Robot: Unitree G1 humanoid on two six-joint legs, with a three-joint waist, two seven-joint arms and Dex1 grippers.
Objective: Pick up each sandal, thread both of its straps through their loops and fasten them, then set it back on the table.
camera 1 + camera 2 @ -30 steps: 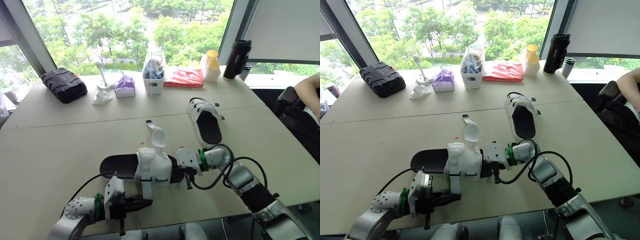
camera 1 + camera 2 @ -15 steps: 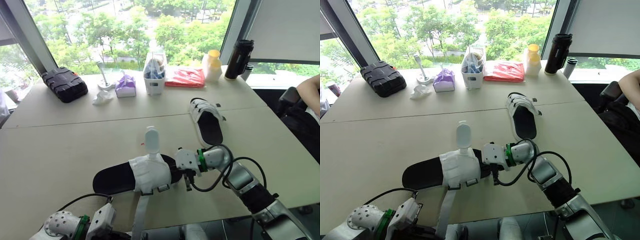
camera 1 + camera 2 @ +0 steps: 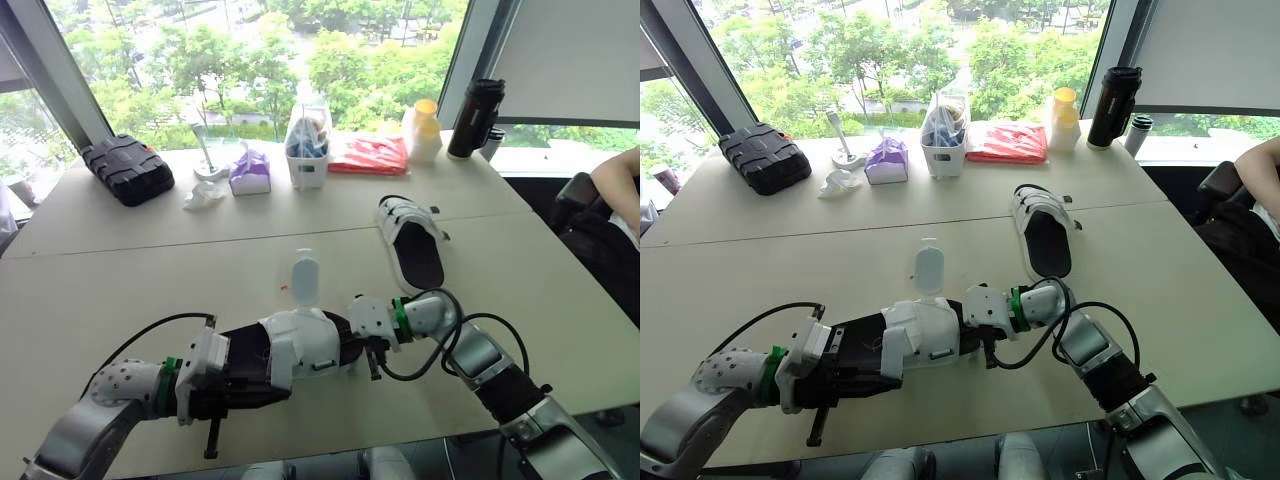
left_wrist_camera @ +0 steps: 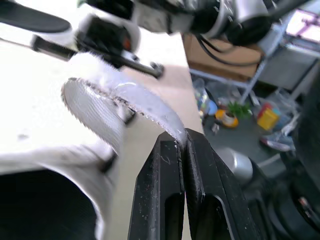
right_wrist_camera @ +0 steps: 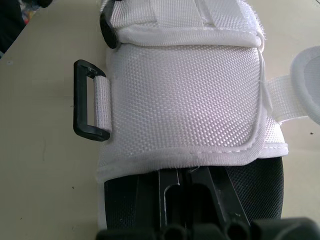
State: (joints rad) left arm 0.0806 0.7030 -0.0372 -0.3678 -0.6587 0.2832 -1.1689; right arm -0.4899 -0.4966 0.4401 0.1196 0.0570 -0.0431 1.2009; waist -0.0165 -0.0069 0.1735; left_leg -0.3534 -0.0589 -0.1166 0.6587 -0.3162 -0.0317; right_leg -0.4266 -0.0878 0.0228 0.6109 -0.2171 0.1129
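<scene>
The near sandal (image 3: 300,350), black sole with a white upper, lies across the table's front. My left gripper (image 4: 178,137) is shut on the end of one white strap (image 4: 115,97), which is pulled back over the upper towards the heel; in the head view this gripper (image 3: 262,372) lies over the heel part. My right gripper (image 5: 185,175) is shut, resting on top of the sole at the toe end (image 3: 372,348). A black loop (image 5: 90,107) stands free beside the upper. The other strap (image 3: 305,275) sticks out flat on the table. The second sandal (image 3: 412,245) lies farther back right.
Along the window side stand a black case (image 3: 128,170), a purple tissue pack (image 3: 250,172), a white caddy (image 3: 308,145), a red bag (image 3: 368,155), a yellow bottle (image 3: 424,130) and a black flask (image 3: 474,118). A person's arm (image 3: 618,175) is at the right edge.
My left gripper has risen from near the table's front edge and carried the hanging strap up and back over the sandal's upper. The right gripper has kept its place on the sole.
</scene>
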